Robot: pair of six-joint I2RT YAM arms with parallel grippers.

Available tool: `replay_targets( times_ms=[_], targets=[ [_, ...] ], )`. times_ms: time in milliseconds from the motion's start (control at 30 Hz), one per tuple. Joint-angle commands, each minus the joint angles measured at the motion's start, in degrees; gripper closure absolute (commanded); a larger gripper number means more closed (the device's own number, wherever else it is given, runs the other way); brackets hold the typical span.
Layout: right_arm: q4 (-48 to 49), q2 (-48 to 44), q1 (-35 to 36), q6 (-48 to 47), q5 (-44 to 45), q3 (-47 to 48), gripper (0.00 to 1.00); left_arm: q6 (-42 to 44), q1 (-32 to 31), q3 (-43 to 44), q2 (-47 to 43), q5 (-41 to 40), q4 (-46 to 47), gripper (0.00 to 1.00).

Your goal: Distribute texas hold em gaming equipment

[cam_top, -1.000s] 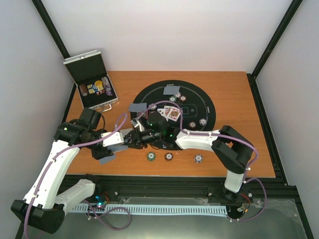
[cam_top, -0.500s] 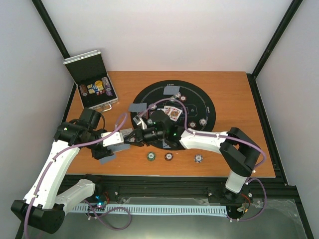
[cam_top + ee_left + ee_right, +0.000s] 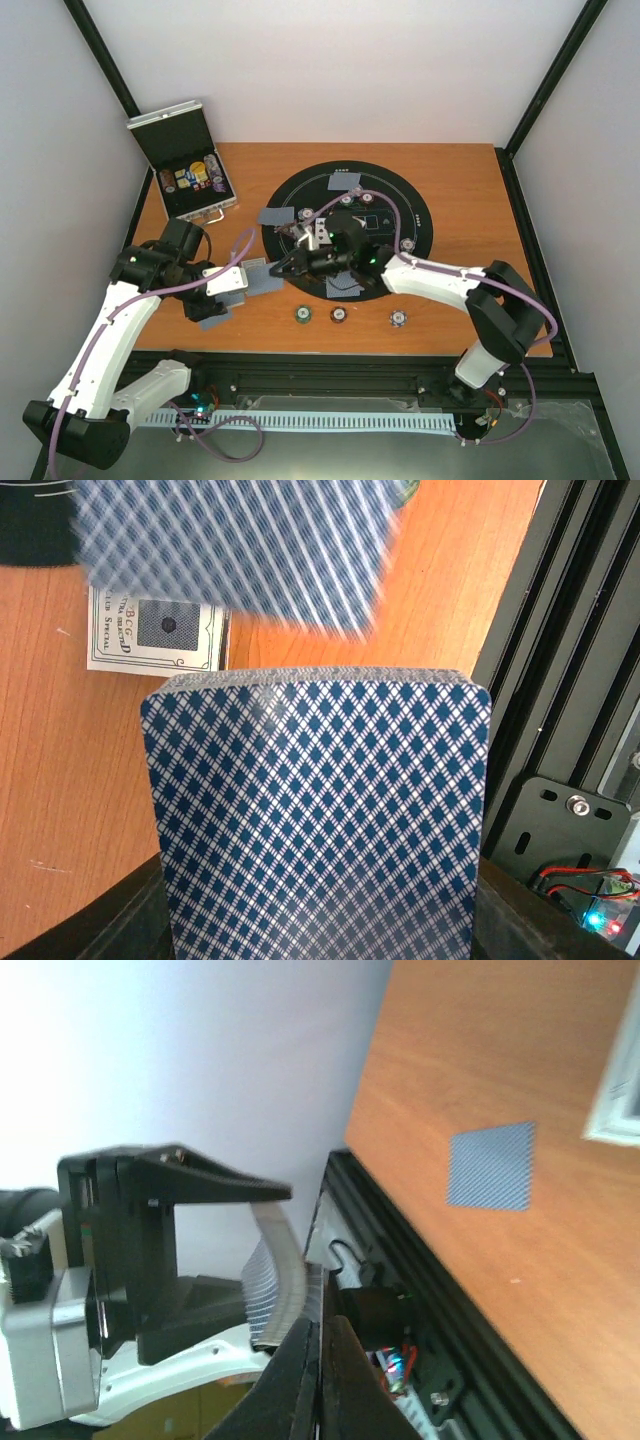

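Over the near-left rim of the round black felt mat (image 3: 300, 190), the right gripper (image 3: 287, 264) has pulled back from the left gripper (image 3: 238, 283), where the two met half a second ago. The left gripper's jaws are closed on the lower part of a small deck of grey-blue-backed playing cards (image 3: 320, 810), held upright above the near-left part of the brown wooden table (image 3: 470, 300). In the left wrist view a single card (image 3: 235, 550) hangs blurred just beyond the deck's top edge, so it looks to have just been drawn off. The right gripper's jaws are pressed almost together. Going by that floating card, they probably pinch it, though the right wrist view shows only the thin edge of a card between the fingers. This suggests one more card is on its way to a player's place. Other face-down cards (image 3: 345, 181) already lie on the mat. A green chip (image 3: 303, 314), a maroon chip (image 3: 340, 315) and a purple-white chip (image 3: 398, 319) sit in a row on the table near the arms.
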Motion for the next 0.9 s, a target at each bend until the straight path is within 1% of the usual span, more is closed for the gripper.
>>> replay_targets(
  times_ms=[0,67,167,200,300,433,533,700,867],
  targets=[
    [-8.2,-4.7,-7.0,-6.3,-0.8,-1.5,0.97,1.0,0.0,0.1,-0.6,0.0,0.8,0.99],
    [-13.3,-5.5,-11.8,-10.4,-1.7,-1.3,0.97,1.0,0.0,0.1,-0.4,0.2,1.0,0.99],
    [-25.0,-4.8,-20.5,-17.9,-1.0,1.2,0.97,1.0,0.0,0.1,-0.1,0.2,1.0,0.99],
    [-27.4,-4.2,-23.6,-20.2,-0.9,2.0,0.97,0.9,0.0,0.0,-0.1,0.3,1.1,0.99],
    [-35.0,-0.6,-32.4,-26.8,0.8,6.0,0.97,0.9,0.0,-0.2,-0.3,0.3,1.0,0.99],
    [-41.7,8.0,-40.1,-32.8,3.9,13.7,0.97,1.1,0.0,-0.5,-0.3,0.1,1.2,0.99],
    [-44.9,14.2,-42.1,-35.9,4.6,20.0,0.97,1.1,0.0,-0.6,-0.1,-0.1,1.3,0.99],
    [-49.1,22.8,-43.5,-38.6,5.3,29.0,0.97,1.3,0.0,-1.0,0.5,0.1,1.7,0.99],
    [-52.2,29.3,-43.7,-40.1,6.3,34.4,0.97,1.2,0.0,-1.1,1.4,0.1,2.3,0.99]
  ],
)
